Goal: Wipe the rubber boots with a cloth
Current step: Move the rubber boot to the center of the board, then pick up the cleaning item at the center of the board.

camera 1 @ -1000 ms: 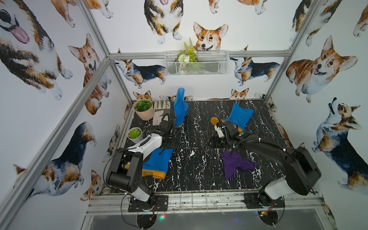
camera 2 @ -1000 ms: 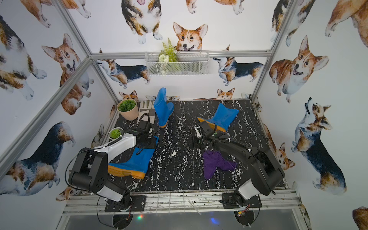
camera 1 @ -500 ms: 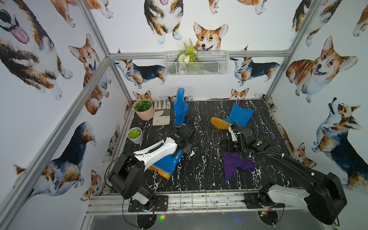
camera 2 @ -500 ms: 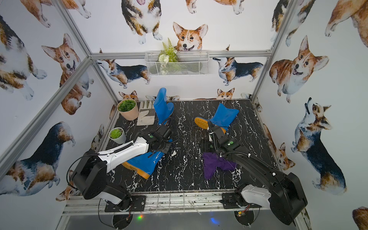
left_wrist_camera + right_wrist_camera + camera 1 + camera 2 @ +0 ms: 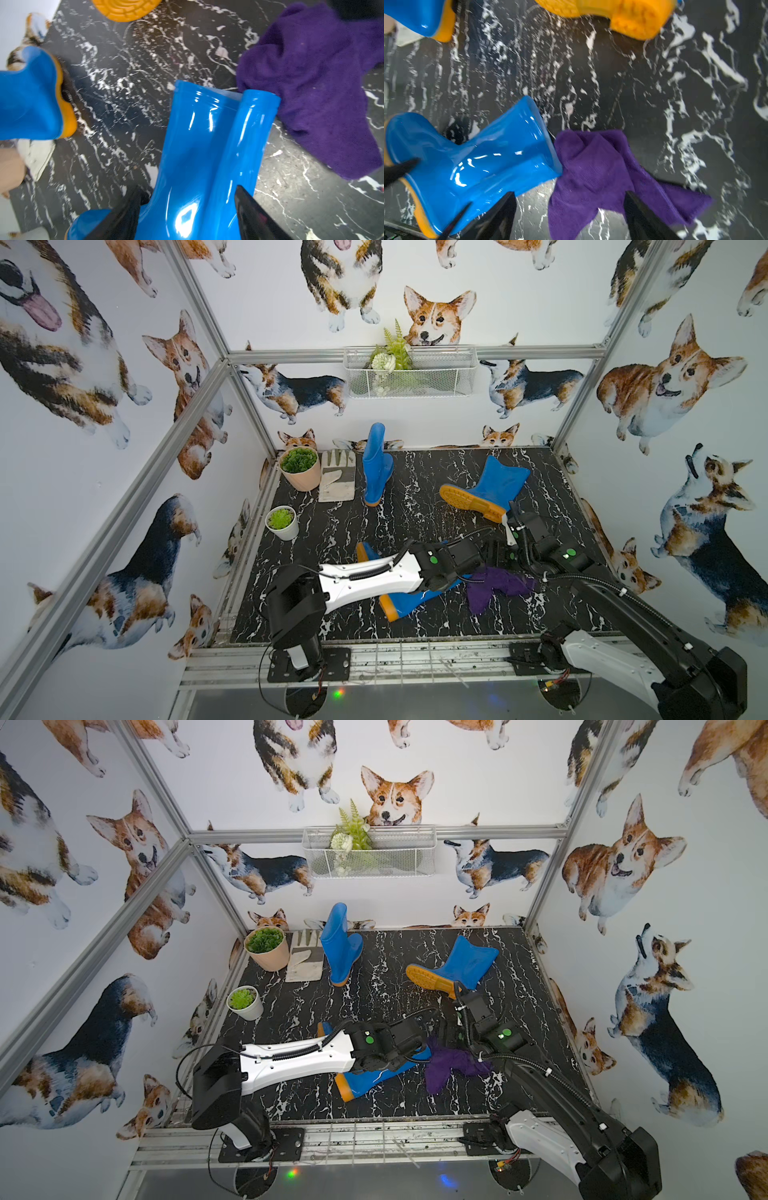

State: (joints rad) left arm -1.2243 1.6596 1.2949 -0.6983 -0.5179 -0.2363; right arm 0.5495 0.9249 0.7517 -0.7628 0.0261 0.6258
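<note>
Three glossy blue rubber boots show in both top views. One stands upright at the back, one lies on its side at the back right, and one lies near the front middle under my left arm. In the left wrist view my left gripper is open, and its fingers straddle this boot's ankle. The boot's shaft mouth touches the dark-purple cloth. My right gripper is open just above the cloth, with a flap of it between the fingers.
A large peach plant pot, a small white plant pot and a beige work glove sit at the back left. A wire basket hangs on the back wall. Metal frame rails edge the black marble table.
My left arm has swung right and brought the front boot from the left side to the middle, up against the cloth. My right arm has drawn back from the back-right boot to over the cloth.
</note>
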